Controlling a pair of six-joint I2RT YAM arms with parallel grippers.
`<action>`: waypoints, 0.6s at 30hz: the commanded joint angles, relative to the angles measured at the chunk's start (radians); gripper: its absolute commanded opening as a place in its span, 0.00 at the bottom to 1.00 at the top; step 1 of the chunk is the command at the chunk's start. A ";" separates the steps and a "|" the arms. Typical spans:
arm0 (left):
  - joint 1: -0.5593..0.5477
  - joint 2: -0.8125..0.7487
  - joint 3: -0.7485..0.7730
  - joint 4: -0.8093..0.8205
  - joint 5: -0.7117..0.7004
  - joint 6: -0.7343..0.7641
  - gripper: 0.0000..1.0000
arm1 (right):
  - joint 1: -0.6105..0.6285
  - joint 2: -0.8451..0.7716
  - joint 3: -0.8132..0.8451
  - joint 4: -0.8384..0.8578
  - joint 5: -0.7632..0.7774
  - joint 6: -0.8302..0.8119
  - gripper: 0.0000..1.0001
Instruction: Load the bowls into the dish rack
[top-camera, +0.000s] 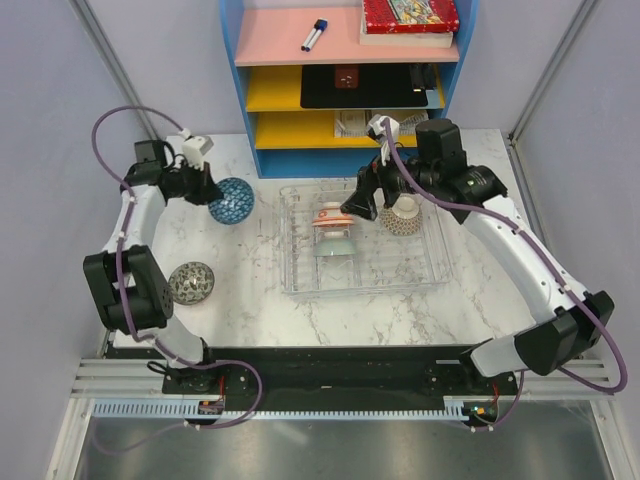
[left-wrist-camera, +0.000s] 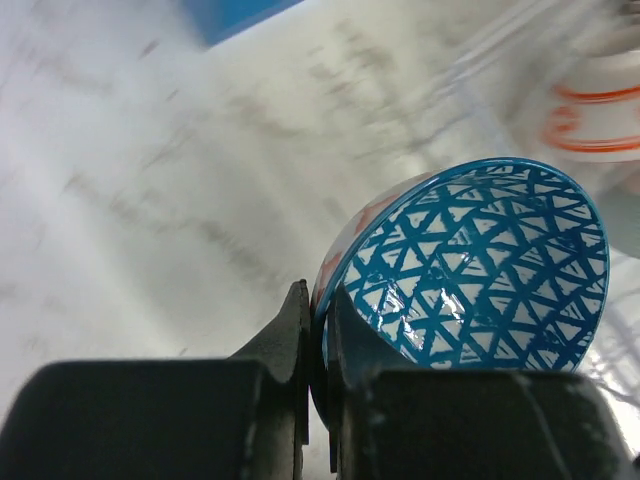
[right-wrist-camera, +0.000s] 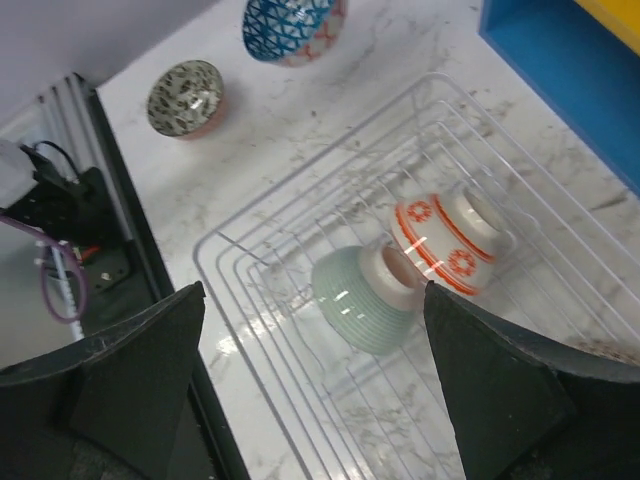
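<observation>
My left gripper (top-camera: 208, 190) is shut on the rim of the blue patterned bowl (top-camera: 231, 201) and holds it tilted just left of the dish rack (top-camera: 290, 282). In the left wrist view the jaws (left-wrist-camera: 318, 300) pinch the bowl's wall (left-wrist-camera: 480, 270). Inside the clear rack lie an orange-red and white bowl (top-camera: 332, 219), a grey-green bowl (top-camera: 336, 247) and a beige speckled bowl (top-camera: 405, 214). My right gripper (top-camera: 372, 203) hangs open and empty over the rack, above the grey-green bowl (right-wrist-camera: 365, 295) and the orange-red bowl (right-wrist-camera: 445, 240). A dark speckled bowl (top-camera: 191, 282) sits on the table, front left.
The blue shelf unit (top-camera: 250, 110) stands directly behind the rack, with a pen, books and a black tray on it. Grey walls close in the left and right sides. The arm bases and a black rail (top-camera: 330, 365) run along the table's near edge.
</observation>
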 joint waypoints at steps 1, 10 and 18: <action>-0.176 -0.181 0.010 -0.015 0.232 0.038 0.02 | 0.000 0.064 -0.004 0.122 -0.187 0.165 0.98; -0.483 -0.313 0.035 -0.012 0.243 0.032 0.02 | -0.020 0.134 -0.159 0.442 -0.428 0.462 0.98; -0.556 -0.356 0.026 0.021 0.215 0.002 0.02 | -0.039 0.134 -0.353 0.919 -0.557 0.862 0.97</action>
